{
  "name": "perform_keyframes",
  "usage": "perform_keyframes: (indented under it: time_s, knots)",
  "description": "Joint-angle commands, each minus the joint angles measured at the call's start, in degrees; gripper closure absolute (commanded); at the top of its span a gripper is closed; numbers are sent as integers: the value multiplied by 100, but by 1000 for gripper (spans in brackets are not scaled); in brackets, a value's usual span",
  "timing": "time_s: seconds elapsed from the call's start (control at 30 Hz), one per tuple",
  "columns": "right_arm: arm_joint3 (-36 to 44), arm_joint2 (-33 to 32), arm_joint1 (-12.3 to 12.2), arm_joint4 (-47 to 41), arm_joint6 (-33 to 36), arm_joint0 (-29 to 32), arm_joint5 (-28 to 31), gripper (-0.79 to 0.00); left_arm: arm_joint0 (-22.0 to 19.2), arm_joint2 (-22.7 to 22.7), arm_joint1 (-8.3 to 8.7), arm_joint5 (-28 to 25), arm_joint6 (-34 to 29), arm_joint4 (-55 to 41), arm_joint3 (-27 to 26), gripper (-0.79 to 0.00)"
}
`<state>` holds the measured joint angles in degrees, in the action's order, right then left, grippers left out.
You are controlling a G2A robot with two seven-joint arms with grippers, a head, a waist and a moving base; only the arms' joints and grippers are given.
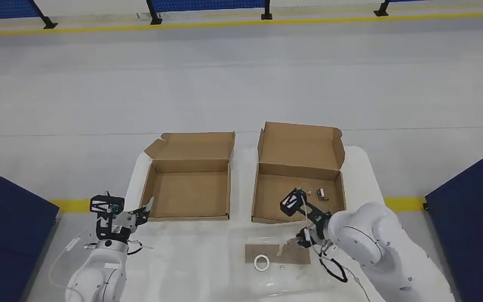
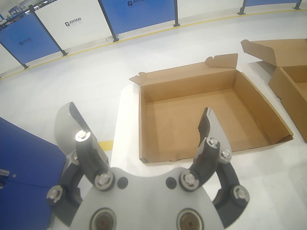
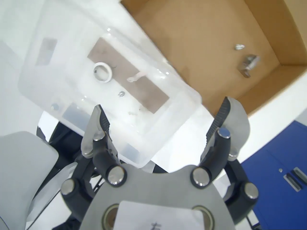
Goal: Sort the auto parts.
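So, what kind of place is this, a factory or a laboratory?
Probably a factory hall: blue and white partition panels fence a pale floor marked with a yellow line, and small metal parts lie in a cardboard box.

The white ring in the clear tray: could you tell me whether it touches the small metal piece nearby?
Apart: the right wrist view shows a plain gap between the white ring and the small metal piece.

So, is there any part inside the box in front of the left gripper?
No, in the left wrist view the floor of the box in front of the left gripper is bare cardboard from wall to wall.
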<state>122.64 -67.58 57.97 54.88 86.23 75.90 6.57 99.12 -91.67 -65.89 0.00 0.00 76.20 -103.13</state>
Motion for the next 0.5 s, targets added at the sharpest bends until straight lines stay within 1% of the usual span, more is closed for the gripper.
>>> perform_keyframes:
  time_s: [0.0,0.1,0.2,0.33,0.47]
  knots:
    - [228,101,-6,-34,170,61,63,-785,0,0,0,0,0,0,0,-785]
    - [387,392,-29,74,177,175,157,-785,0,0,0,0,0,0,0,-785]
    - [298,725,-50,235,177,172,155,-785,0,0,0,0,0,0,0,-785]
    - [-73,1174,-32,482,177,17,-29,-785,0,0,0,0,0,0,0,-785]
    - [-455,1589,39,659,177,-186,-265,-785,0,0,0,0,0,0,0,-785]
